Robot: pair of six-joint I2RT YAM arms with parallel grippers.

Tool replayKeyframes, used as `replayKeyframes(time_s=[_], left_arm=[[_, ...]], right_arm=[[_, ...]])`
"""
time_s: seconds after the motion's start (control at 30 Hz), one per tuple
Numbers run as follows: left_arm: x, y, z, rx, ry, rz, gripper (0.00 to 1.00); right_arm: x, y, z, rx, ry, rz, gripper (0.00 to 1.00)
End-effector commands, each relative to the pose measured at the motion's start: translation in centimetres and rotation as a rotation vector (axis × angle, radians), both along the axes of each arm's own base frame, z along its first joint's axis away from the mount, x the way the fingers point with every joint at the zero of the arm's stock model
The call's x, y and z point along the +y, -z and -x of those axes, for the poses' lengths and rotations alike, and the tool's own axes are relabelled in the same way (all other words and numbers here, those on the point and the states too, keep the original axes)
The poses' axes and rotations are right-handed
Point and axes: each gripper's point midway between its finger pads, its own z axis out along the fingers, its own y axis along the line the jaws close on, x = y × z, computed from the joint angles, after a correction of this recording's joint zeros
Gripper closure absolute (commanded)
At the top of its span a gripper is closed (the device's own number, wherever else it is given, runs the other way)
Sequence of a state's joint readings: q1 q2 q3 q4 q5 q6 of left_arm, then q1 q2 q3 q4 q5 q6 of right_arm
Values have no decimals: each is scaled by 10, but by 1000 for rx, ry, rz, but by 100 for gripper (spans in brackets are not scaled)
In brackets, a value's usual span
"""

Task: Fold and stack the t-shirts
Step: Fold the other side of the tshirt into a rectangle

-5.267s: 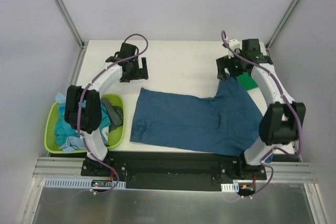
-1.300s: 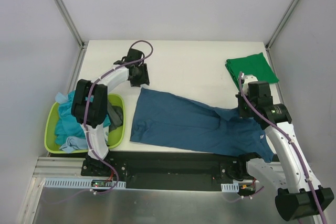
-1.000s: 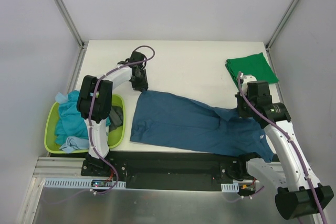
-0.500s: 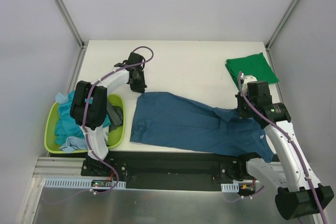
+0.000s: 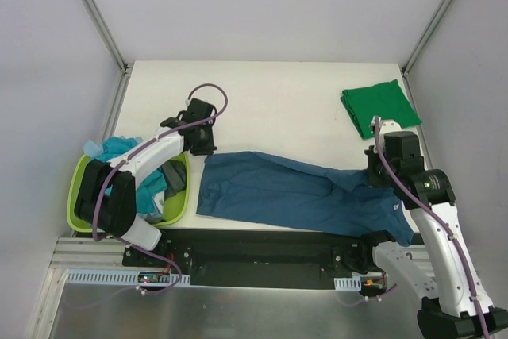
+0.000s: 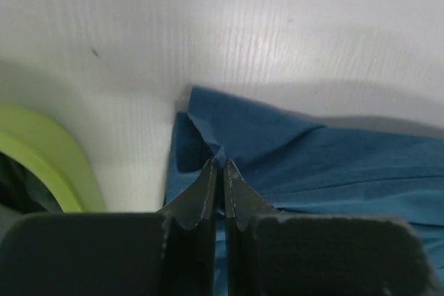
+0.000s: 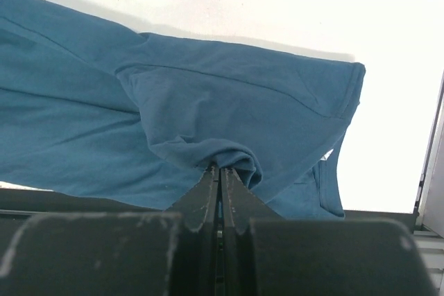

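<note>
A dark teal-blue t-shirt [image 5: 294,192] lies spread along the front of the white table, its far edge pulled in. At the shirt's far-left corner my left gripper [image 5: 205,147] is shut, and in the left wrist view its tips [image 6: 222,164] pinch a peak of blue cloth [image 6: 312,164]. My right gripper [image 5: 379,174] is shut on a bunched fold at the shirt's right end; in the right wrist view the cloth [image 7: 229,95] wraps over the closed tips [image 7: 220,168]. A bright green t-shirt [image 5: 379,105] lies folded at the far right.
A lime-green basket [image 5: 74,196] stands at the table's left edge, beside the left arm, with turquoise [image 5: 119,148] and dark grey [image 5: 171,184] shirts inside. Its rim [image 6: 48,150] shows in the left wrist view. Bare table [image 5: 278,93] lies beyond the blue shirt.
The left gripper shut on the blue shirt's far-left corner and drew it towards the near side. The right gripper moved well nearer and shut on its fold.
</note>
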State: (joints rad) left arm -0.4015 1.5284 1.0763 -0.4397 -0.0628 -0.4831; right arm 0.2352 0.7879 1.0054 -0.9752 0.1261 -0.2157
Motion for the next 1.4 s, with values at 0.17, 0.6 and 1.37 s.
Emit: replayKeyframes(time_s=[0.17, 0.6, 1.37], left_arm=[[20, 25, 42, 42, -95, -61, 100], [33, 47, 60, 83, -142, -123, 99], [-15, -28, 48, -101, 37, 14, 6]], right_arm=[[-9, -14, 34, 86, 105, -13, 96], [-12, 17, 53, 274, 205, 15, 96], [69, 30, 54, 150, -53, -426, 5]])
